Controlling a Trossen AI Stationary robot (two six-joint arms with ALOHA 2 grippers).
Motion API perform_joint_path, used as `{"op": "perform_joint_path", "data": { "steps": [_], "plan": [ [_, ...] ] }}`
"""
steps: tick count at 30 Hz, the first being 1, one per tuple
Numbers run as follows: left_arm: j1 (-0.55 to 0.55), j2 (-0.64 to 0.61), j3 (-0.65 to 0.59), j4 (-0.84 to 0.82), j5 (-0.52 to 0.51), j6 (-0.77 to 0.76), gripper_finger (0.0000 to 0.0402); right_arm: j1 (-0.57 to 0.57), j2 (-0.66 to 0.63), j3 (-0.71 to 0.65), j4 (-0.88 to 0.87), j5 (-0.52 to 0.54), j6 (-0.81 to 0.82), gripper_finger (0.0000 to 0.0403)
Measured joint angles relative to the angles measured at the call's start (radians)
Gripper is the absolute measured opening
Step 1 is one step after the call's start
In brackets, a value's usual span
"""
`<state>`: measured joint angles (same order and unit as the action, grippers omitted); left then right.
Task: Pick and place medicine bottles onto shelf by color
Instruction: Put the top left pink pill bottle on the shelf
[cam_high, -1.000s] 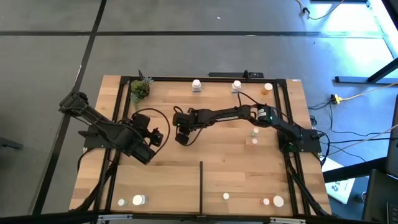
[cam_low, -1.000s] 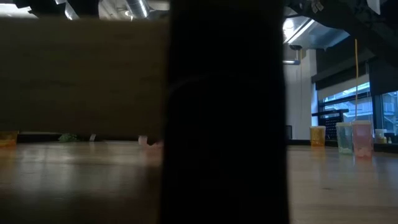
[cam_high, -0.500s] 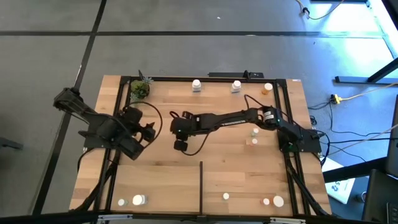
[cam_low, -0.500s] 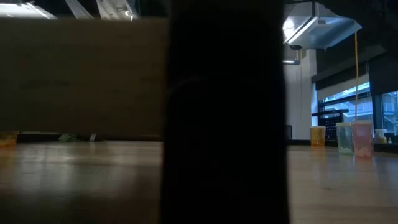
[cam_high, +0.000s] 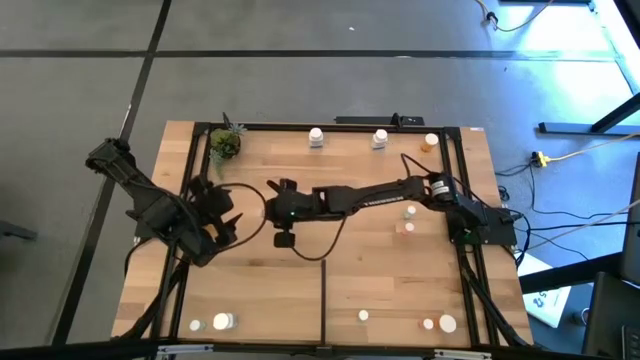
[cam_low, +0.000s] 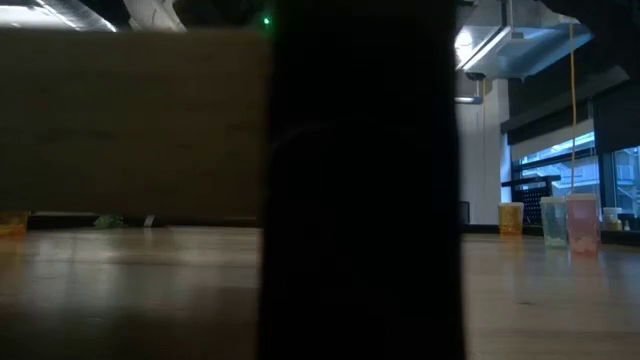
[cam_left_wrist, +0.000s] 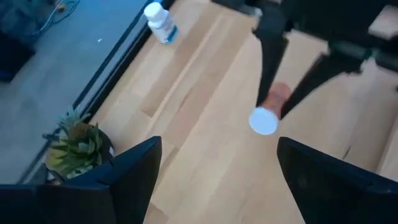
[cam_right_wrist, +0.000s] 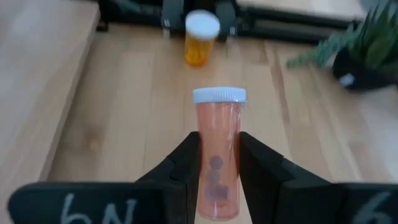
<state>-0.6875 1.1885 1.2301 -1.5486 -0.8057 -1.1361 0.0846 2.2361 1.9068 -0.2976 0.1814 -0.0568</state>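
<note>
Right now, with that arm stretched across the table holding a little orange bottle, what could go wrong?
The right gripper pinches the orange bottle only low on its body, so it might tip or slip out. The left gripper waits open close by, so the two arms could bump. A loose cable hangs under the right arm and might snag as it moves.

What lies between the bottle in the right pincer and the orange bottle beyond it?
Bare table top only, by the right wrist view: nothing stands between the held bottle, in the right pincer, and the orange bottle.
</note>
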Motion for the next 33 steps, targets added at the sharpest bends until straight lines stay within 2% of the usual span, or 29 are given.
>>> {"op": "perform_joint_path", "data": {
  "steps": [8, 23, 33],
  "plan": [
    [-0.002, 0.000, 0.000, 0.007, 0.041, 0.050, 0.0314, 0.019, -0.002, 0.000, 0.092, 0.009, -0.106, 0.0094],
    [-0.002, 0.000, 0.000, 0.070, 0.064, 0.047, 0.0314, 0.020, -0.002, 0.000, 0.236, 0.010, -0.165, 0.0094],
    [-0.002, 0.000, 0.000, 0.070, 0.064, 0.047, 0.0314, 0.020, -0.002, 0.000, 0.249, 0.010, -0.165, 0.0094]
  ]
}}
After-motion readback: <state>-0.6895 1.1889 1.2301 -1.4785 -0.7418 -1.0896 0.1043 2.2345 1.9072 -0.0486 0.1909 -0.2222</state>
